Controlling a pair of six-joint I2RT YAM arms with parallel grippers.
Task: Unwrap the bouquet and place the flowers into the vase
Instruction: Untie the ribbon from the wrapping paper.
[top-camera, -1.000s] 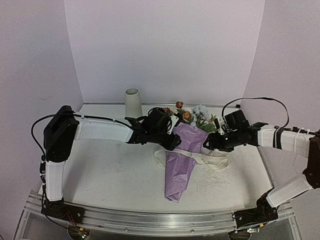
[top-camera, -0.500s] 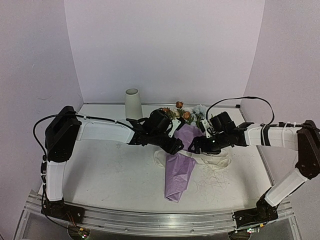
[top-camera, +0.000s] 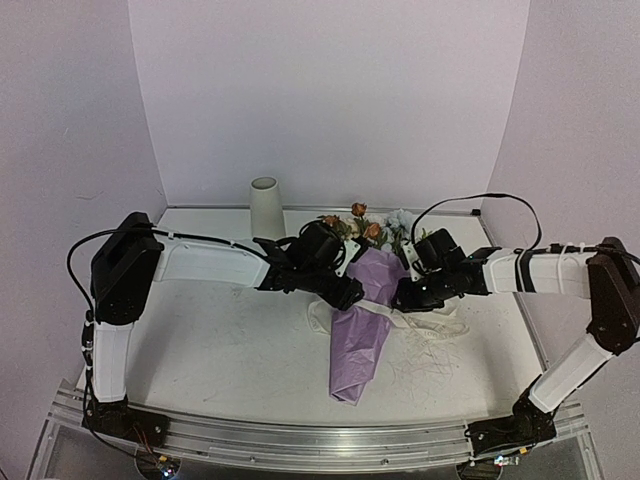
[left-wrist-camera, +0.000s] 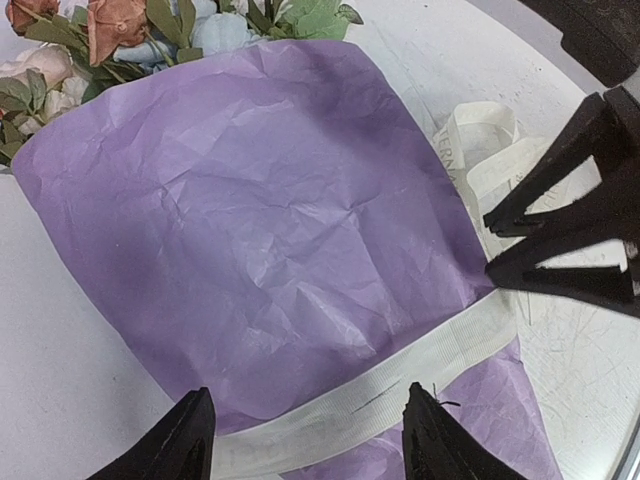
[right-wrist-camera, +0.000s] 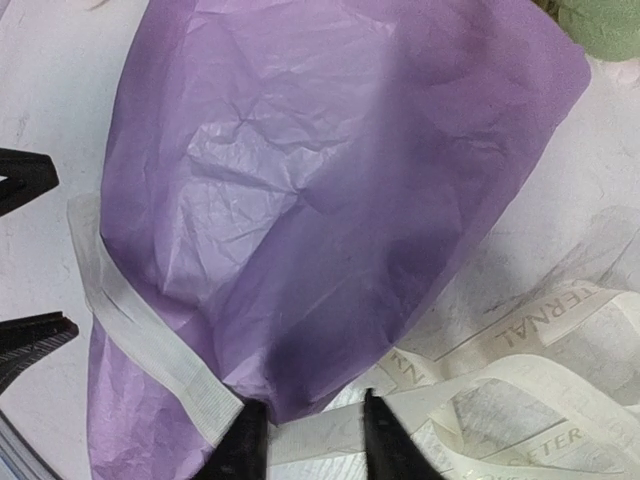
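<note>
Jaws straddle the cream ribbon (right-wrist-camera: 140, 335) banding the purple-wrapped bouquet (right-wrist-camera: 330, 170).

The flowers (left-wrist-camera: 115, 22) are cut off by the left wrist view's top edge, the bouquet (left-wrist-camera: 250, 220) by its bottom edge.

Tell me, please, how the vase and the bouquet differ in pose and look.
The vase stands upright at the back of the table; the bouquet lies flat near the middle. The vase is plain off-white; the bouquet is lilac paper, flowers and a cream ribbon. The vase stands apart from both arms; the left pincer and right pincer are at the bouquet's ribbon. Both rest on the white table.
</note>
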